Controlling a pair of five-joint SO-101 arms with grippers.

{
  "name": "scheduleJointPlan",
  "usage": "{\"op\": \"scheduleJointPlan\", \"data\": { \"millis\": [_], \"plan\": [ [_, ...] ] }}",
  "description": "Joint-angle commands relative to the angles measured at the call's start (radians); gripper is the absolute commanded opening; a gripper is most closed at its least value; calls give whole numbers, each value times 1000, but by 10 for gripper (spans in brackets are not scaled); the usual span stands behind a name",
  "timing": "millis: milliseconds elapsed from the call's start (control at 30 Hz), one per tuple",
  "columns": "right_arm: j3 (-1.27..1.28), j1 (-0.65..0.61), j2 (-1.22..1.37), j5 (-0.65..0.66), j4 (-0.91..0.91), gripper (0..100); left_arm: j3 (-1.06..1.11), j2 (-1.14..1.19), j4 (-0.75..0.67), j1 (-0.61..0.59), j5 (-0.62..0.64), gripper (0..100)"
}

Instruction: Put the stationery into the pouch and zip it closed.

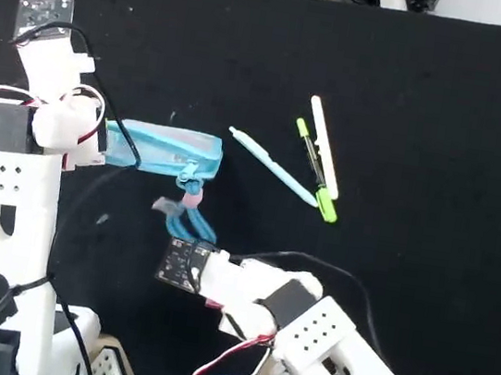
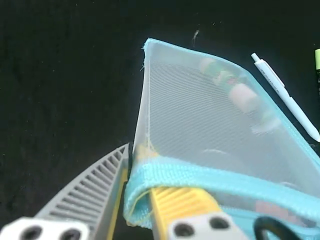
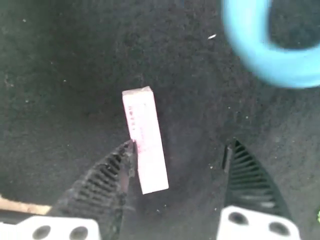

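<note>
A light blue mesh pouch (image 1: 167,150) is held up over the black table, and my left gripper (image 1: 98,143) is shut on its left end. In the left wrist view the pouch (image 2: 210,115) sits pinched between a yellow pad inside and a grey finger outside, with some items showing through the mesh. My right gripper (image 3: 177,155) is open just below the pouch, straddling a pink eraser (image 3: 145,140) that rests against one finger. The eraser (image 1: 191,200) lies beside the pouch's blue loop strap (image 1: 194,226). A light blue pen (image 1: 272,165), a green pen (image 1: 316,171) and a white pen (image 1: 324,147) lie to the right.
The black tablecloth (image 1: 431,101) is bare beyond the pens, up to the far edge. Both arm bases and their cables crowd the near side.
</note>
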Motion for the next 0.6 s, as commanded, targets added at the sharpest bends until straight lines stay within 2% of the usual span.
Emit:
{"op": "scheduleJointPlan", "data": {
  "millis": [0,100,333,467,567],
  "plan": [
    [22,-9,13,-2,-37,272,-10,26,0,-12,-2,30],
    [25,40,13,8,-37,272,-10,26,0,-12,-2,30],
    [120,213,13,173,-118,272,-8,26,0,-12,-2,30],
    [140,227,7,227,-100,268,-8,26,0,-12,-2,30],
    [137,229,4,253,-101,181,-8,26,0,-13,-2,30]
  ]
}}
